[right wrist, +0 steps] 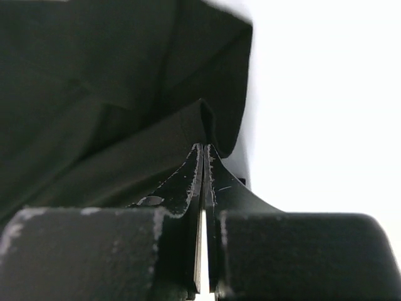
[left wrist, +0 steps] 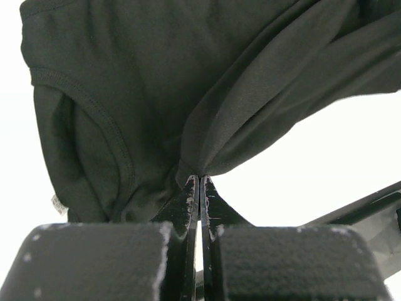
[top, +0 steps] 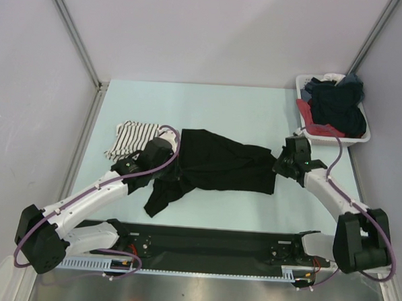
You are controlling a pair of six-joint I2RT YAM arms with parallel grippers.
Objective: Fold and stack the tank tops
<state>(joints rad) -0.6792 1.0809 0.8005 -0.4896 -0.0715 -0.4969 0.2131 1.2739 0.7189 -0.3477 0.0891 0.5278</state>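
The black tank top point(top: 220, 166) lies spread across the middle of the pale counter point(top: 243, 112), stretched roughly left to right between the two arms, with a narrower tail of fabric trailing toward the near edge on its left side. The left tool point(left wrist: 199, 180) is pinched tight on a gathered bit of this black fabric. In the left wrist view its fingers point(left wrist: 188, 200) meet with cloth bunching out just above them, and a stitched armhole edge curves to the left. The right tool point(right wrist: 204, 149) is likewise clamped on the black tank top at its right end. The right wrist view shows a folded ridge of the fabric caught between the closed tips, with bright counter to the right. The striped tank top point(top: 134, 139), white with thin black lines, sits crumpled on the counter just beyond the left arm's wrist, touching or overlapping the black one's left edge. At the far right corner a white basket point(top: 353, 140) holds a heap of dark and red clothes.
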